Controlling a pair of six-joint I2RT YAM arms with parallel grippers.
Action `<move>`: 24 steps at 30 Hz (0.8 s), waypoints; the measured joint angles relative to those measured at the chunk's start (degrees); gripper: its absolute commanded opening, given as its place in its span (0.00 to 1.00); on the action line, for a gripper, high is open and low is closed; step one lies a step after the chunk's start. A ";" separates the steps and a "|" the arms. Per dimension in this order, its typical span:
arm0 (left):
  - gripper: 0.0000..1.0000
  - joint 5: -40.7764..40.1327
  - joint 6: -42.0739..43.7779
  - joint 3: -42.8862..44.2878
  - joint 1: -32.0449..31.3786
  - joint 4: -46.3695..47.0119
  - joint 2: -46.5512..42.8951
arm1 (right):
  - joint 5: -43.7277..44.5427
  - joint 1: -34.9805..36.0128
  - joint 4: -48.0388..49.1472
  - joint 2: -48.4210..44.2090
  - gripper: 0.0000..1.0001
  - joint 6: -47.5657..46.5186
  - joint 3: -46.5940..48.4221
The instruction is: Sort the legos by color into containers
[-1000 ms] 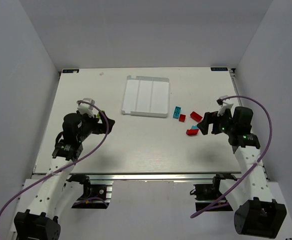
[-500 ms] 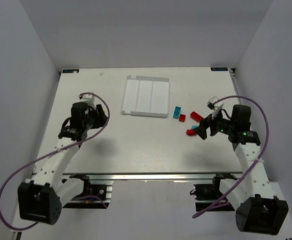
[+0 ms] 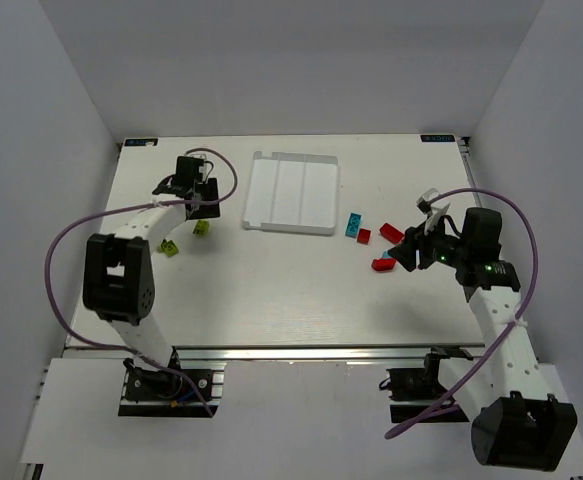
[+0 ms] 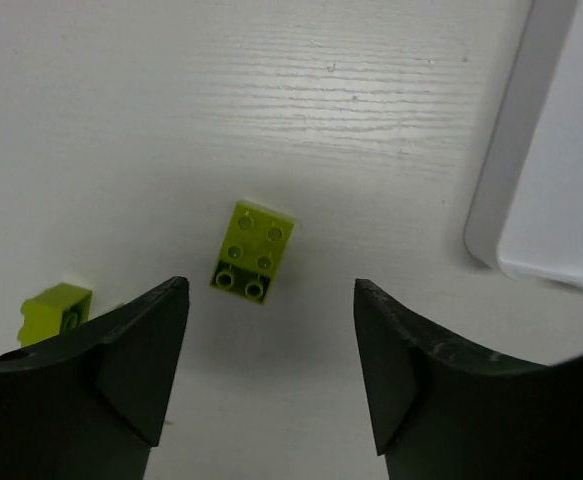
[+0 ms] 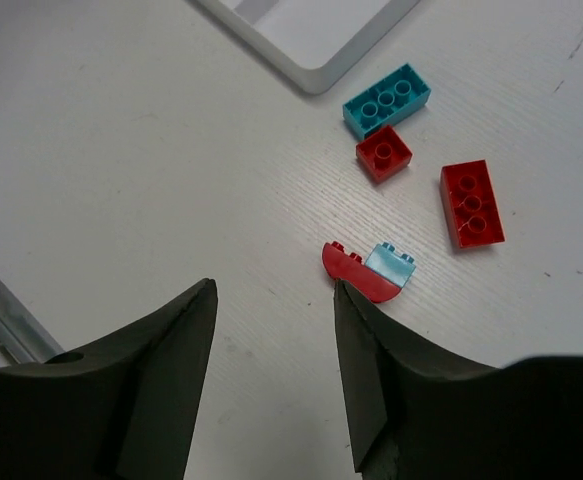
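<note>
Between the fingers of the left gripper (image 4: pixel 269 300), set fairly wide apart, nothing is gripped. One yellow-green brick (image 4: pixel 254 250) lies on the table (image 3: pixel 271 290) just ahead, and a second yellow-green brick (image 4: pixel 56 308) is partly hidden by a finger. The right gripper (image 5: pixel 274 295) is likewise parted and empty. Beyond it are counted three red bricks (image 5: pixel 384 153), one cyan brick (image 5: pixel 386 100) and one pale blue brick (image 5: pixel 391 265). One white tray (image 3: pixel 293 192) lies between the two groups.

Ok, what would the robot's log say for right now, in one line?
left hand: open, above yellow-green brick | right hand: open, beside red curved brick | tray: empty | held: nothing
</note>
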 measured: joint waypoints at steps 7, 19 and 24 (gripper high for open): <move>0.70 -1.27 2.29 8.35 0.00 -2.19 12.55 | 0.50 -0.02 0.39 -4.07 0.59 0.09 -0.07; 0.51 -0.76 2.32 7.58 0.00 -3.41 16.22 | 1.22 -0.02 0.33 -3.34 0.60 0.09 -0.33; 0.32 -0.09 2.34 6.91 0.00 -2.67 16.15 | 1.27 -0.02 0.35 -2.84 0.59 0.11 -0.37</move>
